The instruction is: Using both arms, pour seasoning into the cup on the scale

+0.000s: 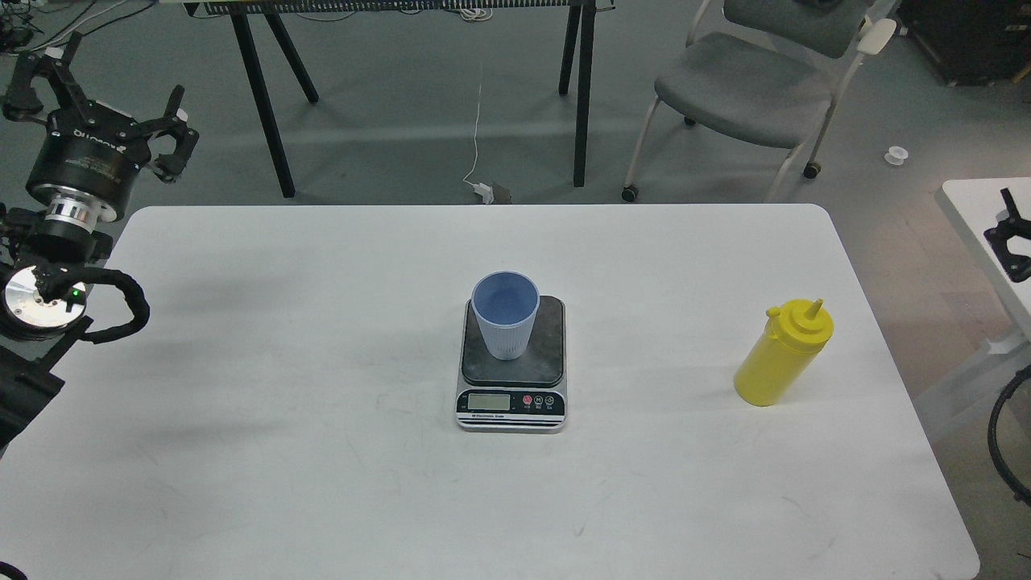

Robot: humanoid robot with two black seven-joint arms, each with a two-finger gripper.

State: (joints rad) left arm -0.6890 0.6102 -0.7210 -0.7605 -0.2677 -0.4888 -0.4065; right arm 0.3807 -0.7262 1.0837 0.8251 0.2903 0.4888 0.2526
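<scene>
Left gripper [101,89]: raised beyond the desk's left rear corner, fingers spread apart, grasping nothing, well apart from every task item.
Desk [282,451]: white, rounded corners; bare surface around the scale and the bottle.
Scale [512,396]: near the desk's centre, dark grey platform behind, silver panel with LCD and buttons toward the front.
Cup [505,315]: light blue, ribbed, upright on the scale's platform, toward its rear left; nothing seen inside.
Way to the cup: nothing stands beside it on either side.
Chair [745,89]: grey, on the floor behind the desk's right rear.
Seasoning [782,352]: opaque yellow squeeze bottle, upright near the desk's right edge, well apart from the scale; pointed nozzle uncovered, small cap at its left.
Right gripper [1013,242]: dark part at the frame's right edge, off the desk; open, not clenched.
</scene>
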